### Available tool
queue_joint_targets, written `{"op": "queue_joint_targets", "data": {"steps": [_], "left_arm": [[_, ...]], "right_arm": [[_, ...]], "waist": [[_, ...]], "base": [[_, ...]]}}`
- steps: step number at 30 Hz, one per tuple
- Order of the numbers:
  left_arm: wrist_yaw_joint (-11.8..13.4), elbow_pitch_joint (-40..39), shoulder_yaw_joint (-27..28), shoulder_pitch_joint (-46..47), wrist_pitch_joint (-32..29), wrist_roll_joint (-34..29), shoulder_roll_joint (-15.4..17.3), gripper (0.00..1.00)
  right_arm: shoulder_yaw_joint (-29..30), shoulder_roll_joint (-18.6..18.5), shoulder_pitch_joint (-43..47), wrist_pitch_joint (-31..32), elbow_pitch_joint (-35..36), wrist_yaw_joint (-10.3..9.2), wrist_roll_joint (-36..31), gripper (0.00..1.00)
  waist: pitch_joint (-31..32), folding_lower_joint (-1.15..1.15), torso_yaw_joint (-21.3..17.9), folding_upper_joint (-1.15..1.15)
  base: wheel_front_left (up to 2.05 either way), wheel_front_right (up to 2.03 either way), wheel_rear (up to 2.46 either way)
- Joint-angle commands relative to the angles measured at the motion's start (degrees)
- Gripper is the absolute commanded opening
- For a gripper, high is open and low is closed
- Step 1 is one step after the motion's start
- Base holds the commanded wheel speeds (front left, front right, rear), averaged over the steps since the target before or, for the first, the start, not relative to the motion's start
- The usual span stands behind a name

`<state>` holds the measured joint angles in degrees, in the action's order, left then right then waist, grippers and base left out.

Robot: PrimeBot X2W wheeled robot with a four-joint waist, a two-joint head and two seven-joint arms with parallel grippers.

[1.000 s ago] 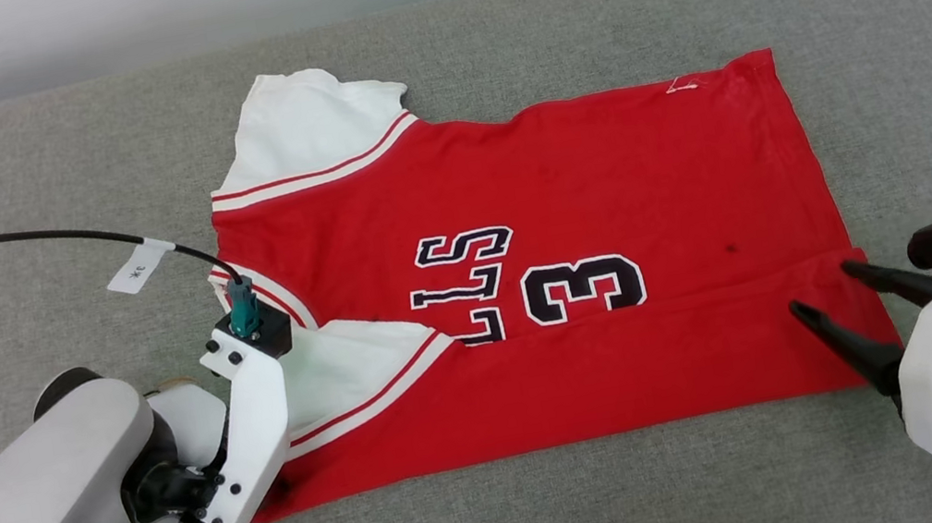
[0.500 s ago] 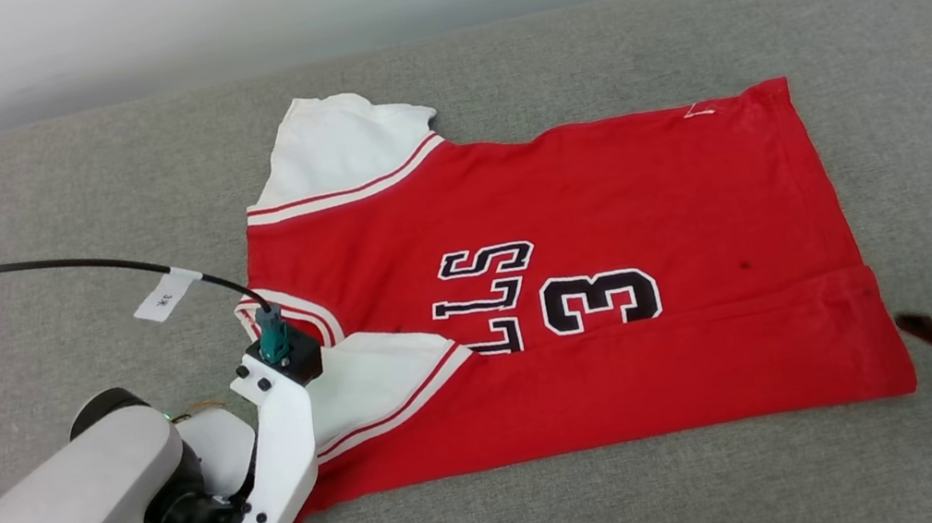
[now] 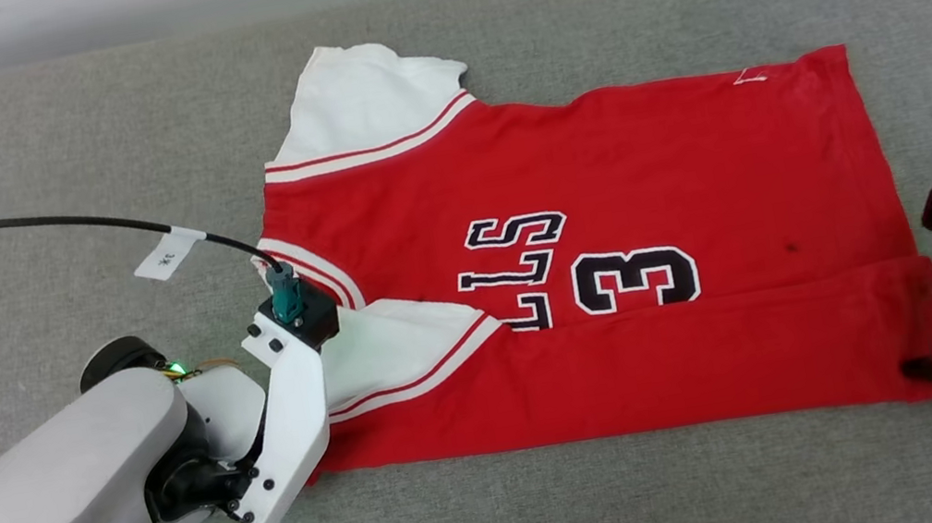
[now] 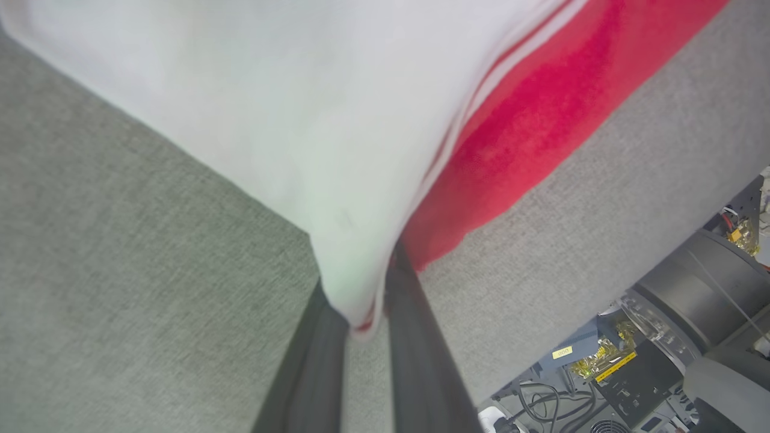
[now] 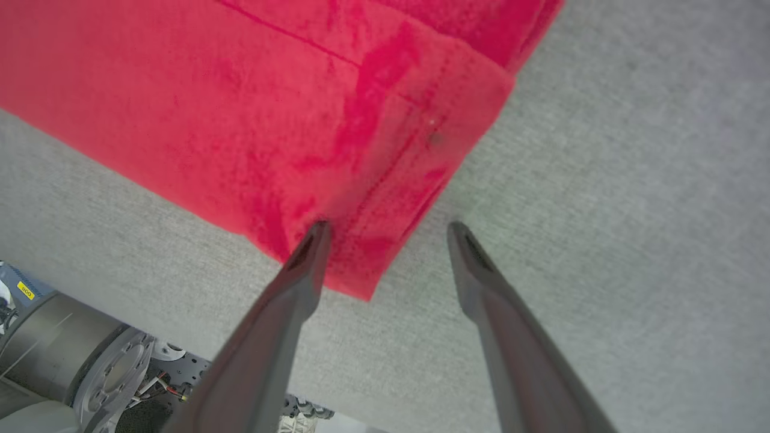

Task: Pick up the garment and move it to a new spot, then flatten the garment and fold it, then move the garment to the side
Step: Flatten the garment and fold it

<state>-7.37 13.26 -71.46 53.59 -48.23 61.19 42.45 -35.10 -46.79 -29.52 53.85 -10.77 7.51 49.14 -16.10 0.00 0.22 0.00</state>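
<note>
The garment (image 3: 602, 174) lies spread on the grey cushion, red with white sleeves and black letters facing up. Its near strip is folded over toward the far side. My left gripper (image 4: 361, 313) is shut on the near-left corner, pinching the white sleeve cloth (image 4: 289, 132) and its red edge. In the head view the left wrist housing (image 3: 293, 420) covers those fingers. My right gripper (image 5: 388, 231) stands open at the near-right corner of the garment (image 5: 252, 102). Its left fingertip (image 5: 316, 234) rests on the red hem and the other on bare cushion. One dark finger (image 3: 927, 369) shows beside the hem.
The grey cushion (image 3: 36, 142) extends well beyond the garment on all sides, with a pale wall behind. A black cable with a white tag (image 3: 165, 253) arcs over the left side. Below the cushion's front edge sit the robot base and wiring (image 4: 662, 337).
The head camera has shifted. My left jaws have closed on the near-left corner cloth. My right gripper has dropped from over the right hem to the near-right corner, still open.
</note>
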Motion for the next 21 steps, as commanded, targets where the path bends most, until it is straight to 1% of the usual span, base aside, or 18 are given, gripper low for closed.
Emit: {"op": "queue_joint_targets", "data": {"steps": [1, 5, 8, 9, 10, 11, 16, 21], "left_arm": [[-0.01, -0.16, -0.26, 0.98, 0.31, -0.35, 0.01, 0.0], [-0.01, -0.41, -0.76, 1.46, 1.04, -0.02, -0.03, 0.0], [0.0, -0.28, -1.1, 0.95, 1.57, 0.25, 0.45, 0.0], [0.0, -0.16, -1.19, 0.49, 1.8, 0.33, 0.72, 0.0], [0.0, -0.16, -1.19, 0.49, 1.8, 0.33, 0.72, 0.0], [0.0, 0.03, -1.29, 0.02, 1.98, 0.48, 0.93, 0.0], [0.0, 0.47, -1.49, -2.0, 3.07, 1.61, 1.38, 0.0], [0.0, -1.01, -1.62, -4.42, 4.48, 2.9, 2.71, 0.0]], "right_arm": [[-0.59, 1.44, -0.6, -0.3, -1.7, -0.05, -0.11, 1.0], [-3.57, 4.11, 1.51, -0.94, -5.13, -0.05, 0.21, 1.0], [-4.95, 5.31, 2.39, -2.67, -5.9, -0.04, 0.7, 1.0], [-5.09, 5.22, 2.05, -3.76, -5.82, -0.04, 0.5, 0.05], [-5.09, 5.22, 2.05, -3.76, -5.82, -0.04, 0.5, 0.05], [-5.11, 4.97, 1.64, -4.56, -5.83, -0.04, 0.47, 0.0], [-4.68, 1.66, 0.13, -8.33, -4.58, -0.04, 1.42, 0.0], [-4.58, -2.41, 2.07, -10.55, -1.35, -0.05, 3.34, 0.0]], "waist": [[-0.82, 0.0, 0.58, 0.0], [-1.4, 0.0, 1.13, 0.0], [-1.16, 0.0, 1.04, 0.0], [-0.88, 0.0, 0.88, 0.0], [-0.88, 0.0, 0.88, 0.0], [-0.47, 0.0, 0.7, 0.0], [3.09, 0.0, 0.04, 0.0], [6.7, 0.0, -0.18, 0.0]], "base": [[0.0, 0.0, 0.0], [0.0, 0.0, 0.0], [0.0, 0.0, 0.0], [0.0, 0.0, 0.0], [0.0, 0.0, 0.0], [0.0, 0.0, 0.0], [0.0, 0.0, 0.0], [0.0, 0.0, 0.0]]}}
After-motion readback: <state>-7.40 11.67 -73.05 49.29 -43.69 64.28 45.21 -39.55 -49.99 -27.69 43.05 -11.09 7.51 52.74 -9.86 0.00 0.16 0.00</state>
